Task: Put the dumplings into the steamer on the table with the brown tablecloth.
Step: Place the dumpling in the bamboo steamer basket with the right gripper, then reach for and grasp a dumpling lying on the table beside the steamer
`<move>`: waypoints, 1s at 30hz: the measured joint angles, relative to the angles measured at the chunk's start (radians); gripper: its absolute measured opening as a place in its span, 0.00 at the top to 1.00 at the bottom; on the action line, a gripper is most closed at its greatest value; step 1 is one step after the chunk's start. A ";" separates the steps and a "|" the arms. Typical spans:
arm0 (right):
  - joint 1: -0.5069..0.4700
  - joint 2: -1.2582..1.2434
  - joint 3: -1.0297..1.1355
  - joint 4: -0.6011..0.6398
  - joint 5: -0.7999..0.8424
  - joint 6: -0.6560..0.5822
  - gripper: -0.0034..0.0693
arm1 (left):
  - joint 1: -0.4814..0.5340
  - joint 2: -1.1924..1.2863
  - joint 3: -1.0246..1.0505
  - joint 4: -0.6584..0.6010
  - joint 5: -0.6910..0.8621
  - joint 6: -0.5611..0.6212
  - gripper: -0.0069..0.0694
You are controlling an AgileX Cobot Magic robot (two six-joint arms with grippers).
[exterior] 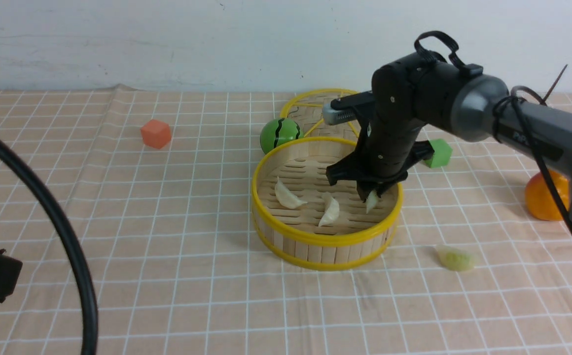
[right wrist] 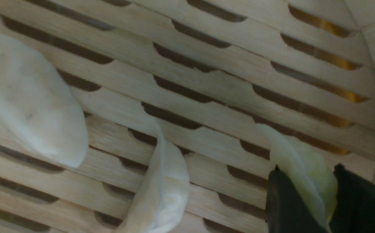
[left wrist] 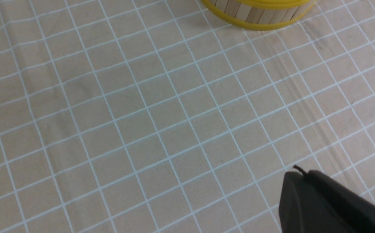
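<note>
The steamer [exterior: 326, 246] stands mid-table on the brown tablecloth [exterior: 167, 222]. Two creamy white dumplings [exterior: 287, 195] [exterior: 330, 211] lie on its slatted floor; they also show in the right wrist view [right wrist: 29, 100] [right wrist: 165, 187]. My right gripper [exterior: 371, 196] is inside the steamer near its right wall, shut on a pale green dumpling [right wrist: 299, 168] held just above the floor. Another pale green dumpling [exterior: 456, 258] lies on the cloth to the right of the steamer. My left gripper [left wrist: 299, 174] is shut and empty over bare cloth, the steamer's wall [left wrist: 258, 13] far from it.
The flat woven lid [exterior: 315, 106] lies behind the steamer, with a green striped ball [exterior: 280, 134] beside it. A green cube [exterior: 439, 153] and an orange [exterior: 545, 197] sit to the right, an orange-red cube [exterior: 156, 133] at the back left.
</note>
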 joint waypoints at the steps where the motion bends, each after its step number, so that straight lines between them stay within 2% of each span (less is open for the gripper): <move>1: 0.000 0.000 0.000 0.002 0.001 0.000 0.67 | 0.000 0.000 0.000 -0.001 0.000 0.000 0.93; 3: 0.001 -0.003 -0.002 0.017 0.028 0.000 0.56 | 0.000 0.000 0.000 -0.011 0.000 0.000 0.93; 4: 0.001 -0.004 -0.003 0.018 0.028 0.000 0.55 | 0.000 0.000 0.000 -0.011 0.000 0.000 0.93; 5: 0.002 -0.016 -0.007 0.021 0.061 -0.013 0.46 | 0.000 0.000 0.000 -0.015 0.000 0.000 0.93; 6: 0.002 -0.019 -0.007 0.021 0.066 -0.013 0.46 | 0.000 0.000 0.000 -0.015 0.000 0.000 0.93; 7: 0.002 -0.045 -0.017 0.021 0.117 -0.059 0.38 | 0.000 0.000 0.000 -0.018 -0.001 0.000 0.93; 9: 0.002 -0.070 -0.023 0.021 0.158 -0.090 0.35 | 0.000 0.000 0.000 -0.022 -0.001 0.000 0.93; 11: 0.002 -0.145 -0.029 0.021 0.220 -0.179 0.29 | 0.000 0.000 0.000 -0.032 -0.001 0.000 0.93; 18: -0.015 -0.380 0.124 0.030 0.237 -0.330 0.28 | 0.000 0.000 0.000 -0.052 -0.002 0.000 0.93; 21: -0.076 -0.451 0.270 0.032 0.246 -0.419 0.28 | 0.000 0.000 0.000 -0.052 -0.008 0.000 0.93; 26: -0.164 -0.442 0.425 0.032 0.194 -0.596 0.28 | 0.000 0.000 0.000 -0.052 -0.019 0.002 0.93; 30: -0.194 -0.385 0.469 0.050 0.118 -0.717 0.28 | 0.000 0.000 0.000 -0.052 -0.021 0.003 0.93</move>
